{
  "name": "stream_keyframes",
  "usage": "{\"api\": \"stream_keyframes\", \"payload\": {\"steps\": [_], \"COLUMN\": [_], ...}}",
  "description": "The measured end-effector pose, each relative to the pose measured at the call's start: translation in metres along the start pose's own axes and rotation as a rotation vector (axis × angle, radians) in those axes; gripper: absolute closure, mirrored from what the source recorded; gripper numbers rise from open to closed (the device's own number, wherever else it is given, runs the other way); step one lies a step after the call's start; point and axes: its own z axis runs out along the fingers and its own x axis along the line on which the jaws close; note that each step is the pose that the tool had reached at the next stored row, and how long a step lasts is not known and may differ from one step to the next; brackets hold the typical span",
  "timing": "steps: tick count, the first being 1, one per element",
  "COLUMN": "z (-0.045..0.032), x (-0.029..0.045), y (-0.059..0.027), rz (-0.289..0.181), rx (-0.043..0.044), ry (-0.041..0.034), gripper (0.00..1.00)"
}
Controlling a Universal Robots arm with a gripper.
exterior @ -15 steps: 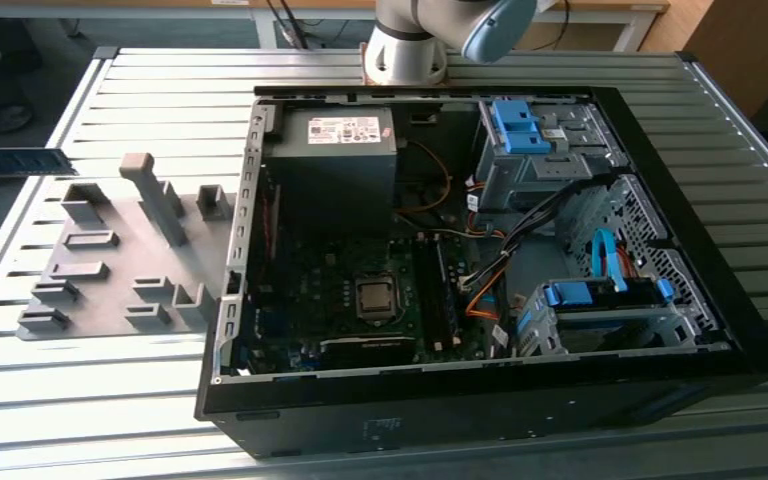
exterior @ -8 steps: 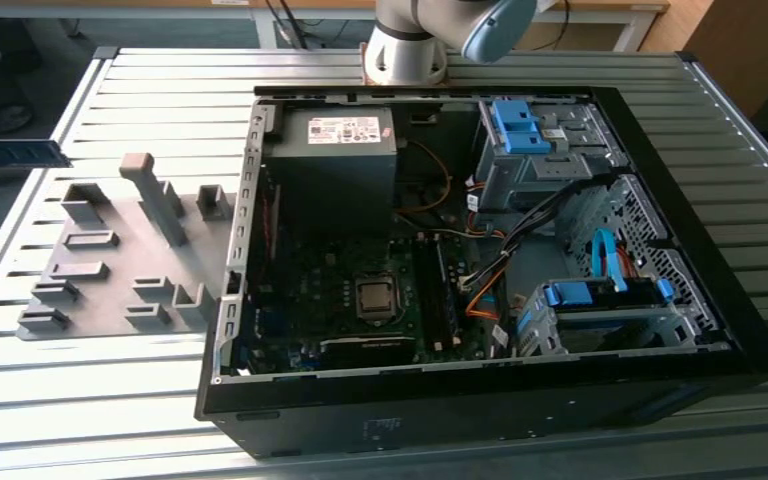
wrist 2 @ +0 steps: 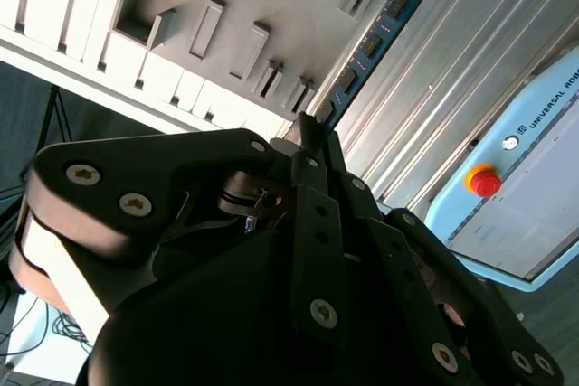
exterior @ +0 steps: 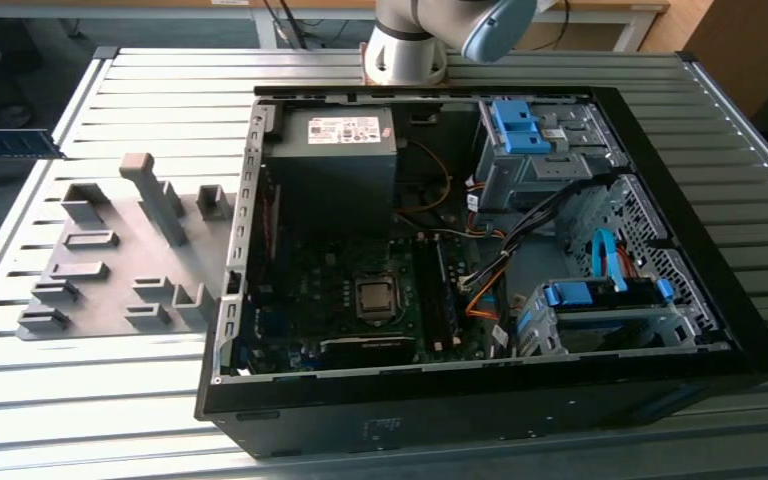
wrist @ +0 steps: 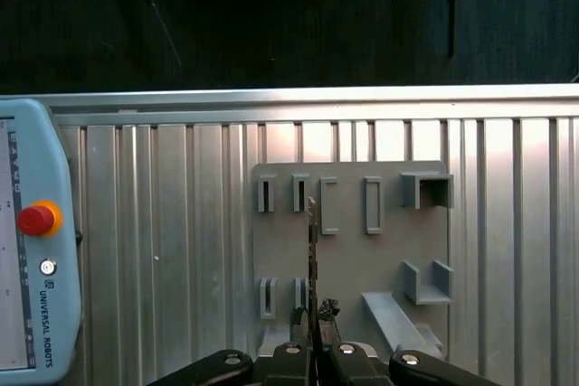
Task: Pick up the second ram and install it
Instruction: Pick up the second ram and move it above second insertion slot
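The gripper (wrist: 312, 323) is seen pinched shut on the second ram (wrist 2: 375, 38), its long axis carried straight out from the fingertips, above the grey holder plate (wrist: 348, 268).

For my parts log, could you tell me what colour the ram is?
The ram is blue with black chips; the second wrist view shows it best.

In the exterior view the robot's body appears as a silver-grey cylindrical arm segment (exterior: 404, 50) with a smooth, slightly glossy shell, and beside it a pale blue rounded joint cap (exterior: 498, 28). In both wrist views the matte black angular hand (wrist 2: 308, 133) (wrist: 312, 318) is built from flat, overlapping link plates with rounded ends. Round silver screw heads (wrist 2: 83, 174) dot the plates, and the slim finger bars taper to narrow tips.
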Motion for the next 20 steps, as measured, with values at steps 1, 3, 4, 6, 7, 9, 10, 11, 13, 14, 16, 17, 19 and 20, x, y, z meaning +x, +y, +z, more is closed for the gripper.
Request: {"api": "stream_keyframes", "payload": {"steps": [1, 3, 4, 6, 7, 9, 10, 11, 13, 14, 16, 17, 19, 20], "z": [0.0, -0.0002, -0.0002, -0.0001, -0.0001, 0.0, -0.0001, -0.0001, -0.0001, -0.0002, 0.0, 0.0, 0.0, 0.0], "x": [0.0, 0.0, 0.0, 0.0, 0.0, -0.0001, -0.0001, -0.0001, -0.0001, -0.0001, -0.0001, -0.0002, -0.0002, -0.0003], "y": [0.0, 0.0, 0.0, 0.0, -0.0009, -0.0014, -0.0015, -0.0015, -0.0018, -0.0023, -0.0037, -0.0046, -0.0059, -0.0064], "rz": [0.0, 0.0, 0.0, 0.0, 0.0, 0.0, 0.0, 0.0, 0.0, 0.0, 0.0, 0.0, 0.0, 0.0], "rx": [0.0001, -0.0002, -0.0003, -0.0003, -0.0002, -0.0001, -0.0002, -0.0002, -0.0002, -0.0003, -0.0002, -0.0002, -0.0002, -0.0002], "ry": [-0.0002, -0.0013, -0.0025, -0.003, -0.003, -0.0031, -0.003, -0.003, -0.003, -0.003, -0.003, -0.0031, -0.003, -0.003], "gripper": [0.86, 0.86, 0.86, 0.86, 0.86, 0.86, 0.86, 0.86, 0.86, 0.86, 0.86, 0.86, 0.86, 0.86]}}
